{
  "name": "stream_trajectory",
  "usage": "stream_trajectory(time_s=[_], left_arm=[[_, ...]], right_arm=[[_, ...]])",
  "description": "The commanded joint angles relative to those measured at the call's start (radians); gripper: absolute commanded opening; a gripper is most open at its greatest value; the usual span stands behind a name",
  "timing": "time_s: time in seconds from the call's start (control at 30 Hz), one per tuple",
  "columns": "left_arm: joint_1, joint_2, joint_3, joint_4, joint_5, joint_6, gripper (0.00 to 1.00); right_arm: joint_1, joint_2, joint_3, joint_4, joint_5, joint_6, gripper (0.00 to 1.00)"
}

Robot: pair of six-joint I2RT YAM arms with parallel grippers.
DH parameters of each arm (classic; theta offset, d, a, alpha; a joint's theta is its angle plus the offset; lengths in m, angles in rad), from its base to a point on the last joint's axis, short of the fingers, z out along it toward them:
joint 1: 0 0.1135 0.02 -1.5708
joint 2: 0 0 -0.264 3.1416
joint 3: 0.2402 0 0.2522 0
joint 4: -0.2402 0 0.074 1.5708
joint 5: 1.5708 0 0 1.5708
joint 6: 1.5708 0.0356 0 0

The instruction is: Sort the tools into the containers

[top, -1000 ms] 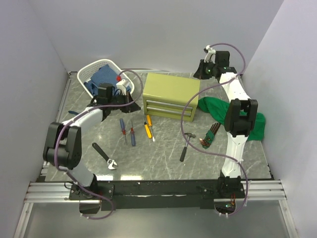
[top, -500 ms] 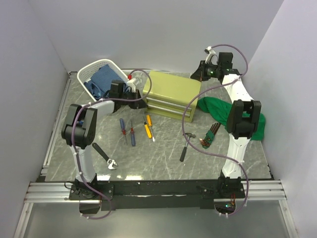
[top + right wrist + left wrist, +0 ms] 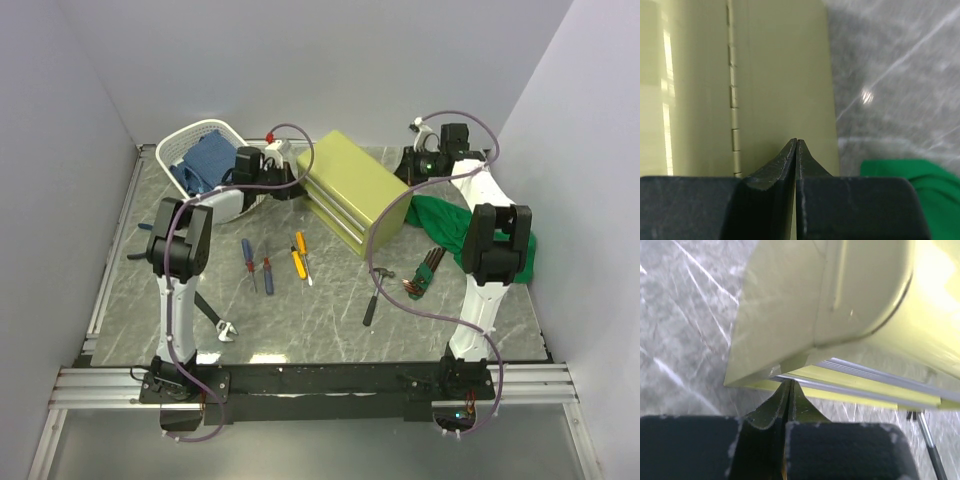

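The olive-green chest [image 3: 352, 185] stands skewed at the back middle, its two drawer fronts facing the near left. My left gripper [image 3: 291, 181] is shut and empty, its tip against the chest's left corner by a silver drawer handle [image 3: 865, 374]. My right gripper [image 3: 407, 170] is shut and empty at the chest's hinged back [image 3: 775, 75]. The white basket [image 3: 182, 146] stands at the back left. Blue [image 3: 247, 262], red [image 3: 267, 273] and yellow [image 3: 299, 258] screwdrivers, a hammer [image 3: 375, 293], a hex key set [image 3: 425, 272] and a black wrench [image 3: 214, 318] lie on the table.
A blue cloth [image 3: 208, 160] fills the basket. A green cloth [image 3: 448, 222] lies right of the chest, under the right arm. The left arm's upright links stand over the wrench's handle. Walls close in the table at the back and both sides.
The chest has turned clockwise, its left end swinging to the back. My left gripper moved right along the basket to the chest's corner; the right gripper came down behind the chest.
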Motion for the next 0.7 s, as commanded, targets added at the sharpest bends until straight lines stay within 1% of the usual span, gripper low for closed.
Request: stream_trajectory(time_s=[0.0, 0.13, 0.23, 0.37, 0.67], left_arm=[[-0.033, 0.048, 0.089, 0.11, -0.042, -0.031, 0.03], [-0.043, 0.079, 0.136, 0.105, -0.035, -0.037, 0.03], [-0.043, 0.075, 0.132, 0.104, -0.033, -0.046, 0.04], [-0.043, 0.073, 0.138, 0.113, -0.034, -0.058, 0.07], [-0.044, 0.133, 0.23, 0.121, -0.039, -0.074, 0.09]], right_arm=[[0.002, -0.067, -0.032, -0.091, -0.018, -0.016, 0.08], [-0.002, -0.079, -0.038, -0.091, -0.002, -0.019, 0.08], [-0.005, -0.08, -0.037, -0.084, 0.006, -0.015, 0.09], [-0.008, -0.081, -0.032, -0.079, 0.008, -0.002, 0.09], [-0.007, -0.122, -0.066, -0.088, 0.035, -0.015, 0.09]])
